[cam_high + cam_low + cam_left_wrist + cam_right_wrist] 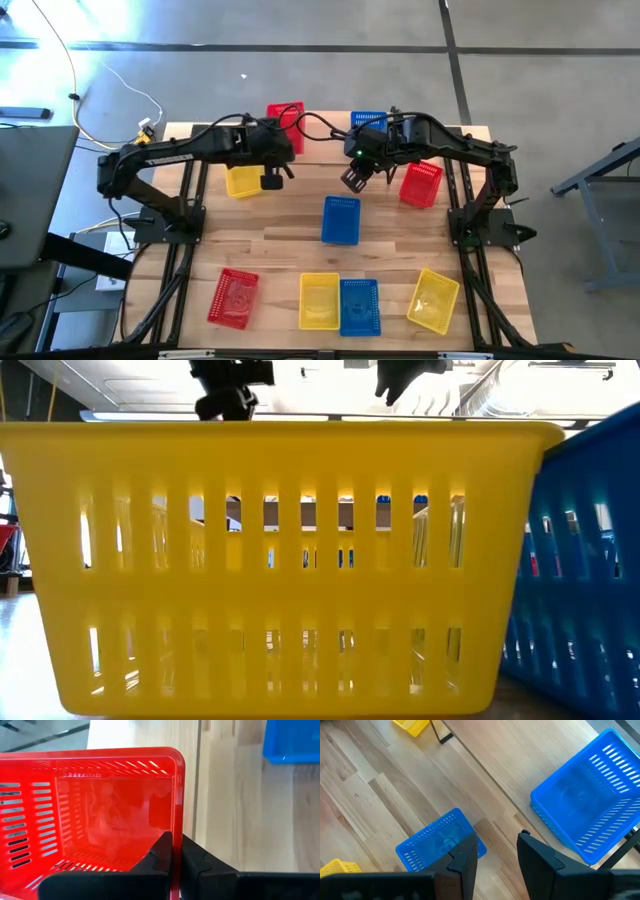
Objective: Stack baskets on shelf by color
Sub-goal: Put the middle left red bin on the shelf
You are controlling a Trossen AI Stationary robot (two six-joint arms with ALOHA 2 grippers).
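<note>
Red basket (90,815) is hanging from the left pincer (176,851), clamped on one thin wall beside the shelf (220,780), and could be tilting or slipping free, while the right pincer (495,851) is hovering apart.

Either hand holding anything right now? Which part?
Left hand is shut on the red basket, pinching its side wall at the rim near a corner. Right hand is open, holding nothing.
</note>
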